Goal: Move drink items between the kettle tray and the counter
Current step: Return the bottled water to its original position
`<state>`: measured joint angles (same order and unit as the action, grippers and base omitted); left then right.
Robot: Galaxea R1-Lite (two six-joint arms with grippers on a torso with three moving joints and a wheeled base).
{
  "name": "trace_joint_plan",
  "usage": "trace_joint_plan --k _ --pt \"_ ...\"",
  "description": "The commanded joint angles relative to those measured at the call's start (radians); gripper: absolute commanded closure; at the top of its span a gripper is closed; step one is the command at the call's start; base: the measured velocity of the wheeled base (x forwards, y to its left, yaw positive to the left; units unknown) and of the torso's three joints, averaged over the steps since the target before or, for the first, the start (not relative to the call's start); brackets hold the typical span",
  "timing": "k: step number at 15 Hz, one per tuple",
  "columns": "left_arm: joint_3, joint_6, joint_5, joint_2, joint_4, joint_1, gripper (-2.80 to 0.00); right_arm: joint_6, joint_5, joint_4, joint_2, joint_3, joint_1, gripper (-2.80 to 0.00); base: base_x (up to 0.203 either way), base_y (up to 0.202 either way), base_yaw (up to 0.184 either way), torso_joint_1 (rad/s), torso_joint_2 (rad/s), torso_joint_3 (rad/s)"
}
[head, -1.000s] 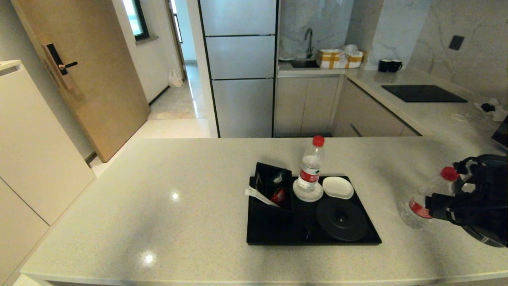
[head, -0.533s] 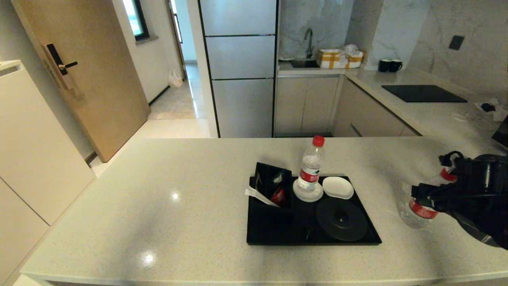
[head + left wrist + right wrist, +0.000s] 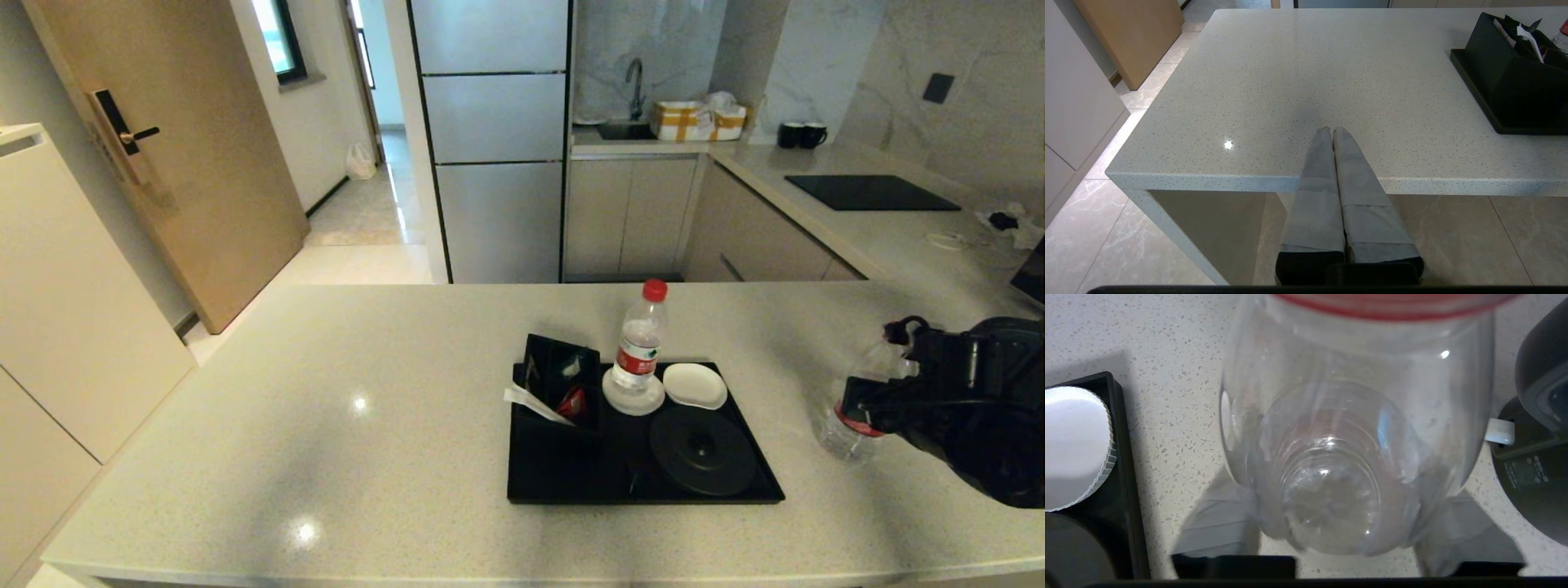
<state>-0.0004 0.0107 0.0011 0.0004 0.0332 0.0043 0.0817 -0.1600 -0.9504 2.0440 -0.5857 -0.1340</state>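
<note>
Right claw [image 3: 857, 404]: positioned at the right end of the bench [image 3: 367, 425], its two fingers [image 3: 1220, 522] standing either side of a clear water bottle [image 3: 853, 420]. The right wrist view shows a finger at each flank of the bottle body; whether they press on it firmly cannot be told. This bottle stands on the bench, well apart from the kettle tray [image 3: 563, 482], with the dark kettle [image 3: 1541, 428] just beside it.

Left claw [image 3: 1331, 132]: parked off the near bench edge, fingers closed together, holding nothing.

Kettle tray contents: a second water bottle [image 3: 641, 343], red-capped and upright, seated on one white coaster [image 3: 633, 398]; an unoccupied white coaster [image 3: 695, 385] beside it; a round black kettle base [image 3: 703, 451], nothing on it; a black box [image 3: 561, 384] at the tray's left end holding sachets and a white packet that projects over its side.
</note>
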Motion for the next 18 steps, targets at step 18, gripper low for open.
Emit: trace_joint_plan --k 18 --pt "0.000 0.000 0.000 0.000 0.001 0.000 0.00 -0.005 -0.222 0.394 0.035 -0.510 0.411 0.00 0.000 0.000 0.000 0.000 0.00 0.000"
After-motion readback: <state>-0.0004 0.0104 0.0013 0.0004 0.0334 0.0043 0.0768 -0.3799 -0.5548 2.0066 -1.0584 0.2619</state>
